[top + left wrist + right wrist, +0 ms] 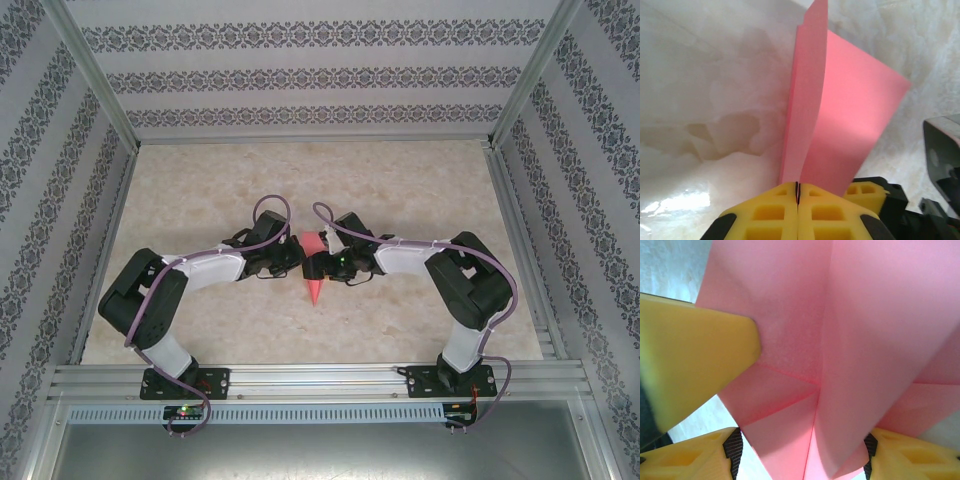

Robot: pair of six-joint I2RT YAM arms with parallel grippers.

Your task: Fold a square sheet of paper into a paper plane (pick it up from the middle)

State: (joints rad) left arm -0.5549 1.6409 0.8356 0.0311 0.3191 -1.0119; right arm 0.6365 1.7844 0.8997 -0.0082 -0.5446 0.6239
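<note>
Matt paper plane (850, 115), glossy table (715, 75)

White link shells and bulky black joint housings make up the left arm (150, 300) and right arm (470, 285), each on a black base plate (185, 383) and trailed by a lilac cable (270, 198). The left end effector (797, 195) has yellow fingers (767, 217) moulded with rectangular pockets.

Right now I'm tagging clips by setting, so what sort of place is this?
Probably a purpose-built robot test cell, not a home: grey-patterned wallpaper panels enclose a beige marble-look tabletop inside a silver aluminium frame.
</note>
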